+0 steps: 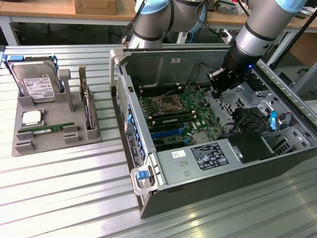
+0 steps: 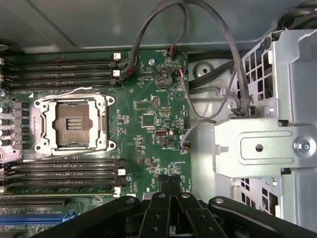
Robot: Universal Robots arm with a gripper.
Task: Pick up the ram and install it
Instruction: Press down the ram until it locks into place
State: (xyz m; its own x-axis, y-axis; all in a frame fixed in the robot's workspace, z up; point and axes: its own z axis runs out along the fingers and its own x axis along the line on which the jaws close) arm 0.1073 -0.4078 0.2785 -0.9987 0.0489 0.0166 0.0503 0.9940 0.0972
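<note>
**Arm poised over open computer case, ram in its holder**

Exterior view: a slatted metal table (image 1: pixel 59 188) filled the frame, with wooden benches along the top edge. At centre-right lay an open computer case (image 1: pixel 208 173), its motherboard (image 1: pixel 181 116) exposed. At upper left a grey fixture (image 1: pixel 49 129) held a hard drive (image 1: pixel 33 82), a processor chip (image 1: pixel 31 117) and the ram (image 1: pixel 46 130), lying flat along its lower part. The arm descended from the upper right, its gripper (image 1: pixel 223 82) above the board.

Wrist view: the gripper (image 2: pixel 170 198) sat at bottom centre, jaws closed and empty, to the right of the empty CPU socket (image 2: pixel 74 121) and memory slots (image 2: pixel 62 173).
</note>
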